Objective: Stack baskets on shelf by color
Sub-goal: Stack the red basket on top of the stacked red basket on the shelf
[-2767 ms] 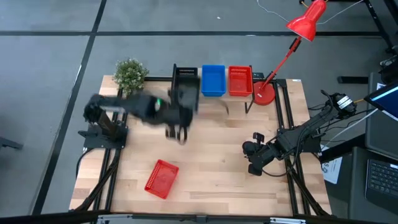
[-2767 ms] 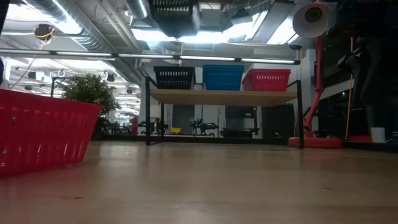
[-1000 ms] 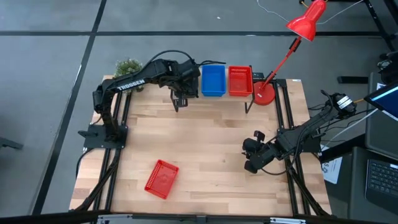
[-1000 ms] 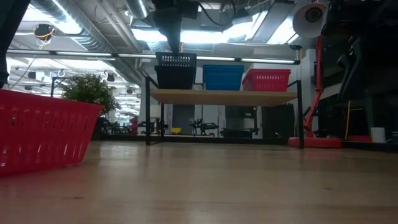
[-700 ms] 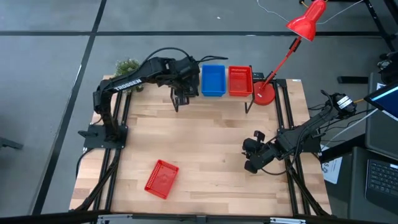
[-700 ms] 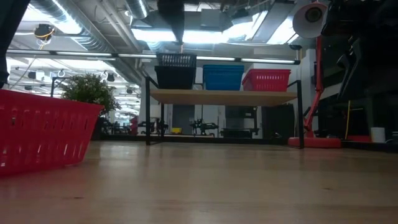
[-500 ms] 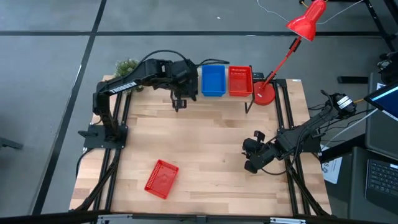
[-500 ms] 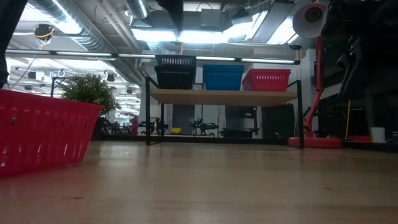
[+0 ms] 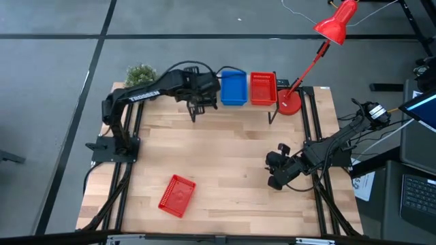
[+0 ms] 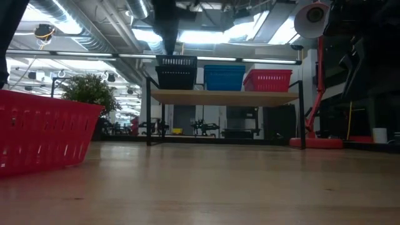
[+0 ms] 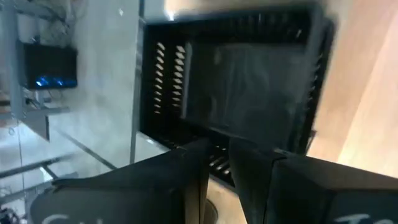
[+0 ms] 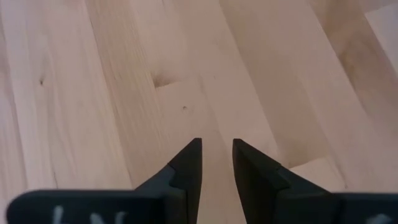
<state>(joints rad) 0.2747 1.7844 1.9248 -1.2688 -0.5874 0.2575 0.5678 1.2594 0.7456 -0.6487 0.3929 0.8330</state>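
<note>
While the left arm reaches over the far edge of the worktop, these lines hold:

Left tool (image 11: pixel 217 163): fingers a narrow gap apart with nothing between them; it hangs above the black baskets, and whether it touches their rim cannot be told.
Black baskets (image 10: pixel 176 72): two stacked on the left end of the shelf (image 10: pixel 225 97); the wrist view looks down into the top one (image 11: pixel 249 81).
Blue basket (image 9: pixel 233 88): middle of the shelf, just beside the black stack.
Red basket on the shelf (image 9: pixel 263 88): right end, just beside the blue one.
Loose red basket (image 9: pixel 177 195): lying on the worktop (image 9: pixel 225 156) near its front-left corner, well apart from the shelf.
Right tool (image 12: pixel 216 158): fingers slightly apart, holding nothing, low over bare wood near the right edge of the worktop.
Plant (image 9: pixel 139 73): far-left corner.
Red lamp (image 9: pixel 336 22): base at the far-right corner, beside the shelf.
</note>
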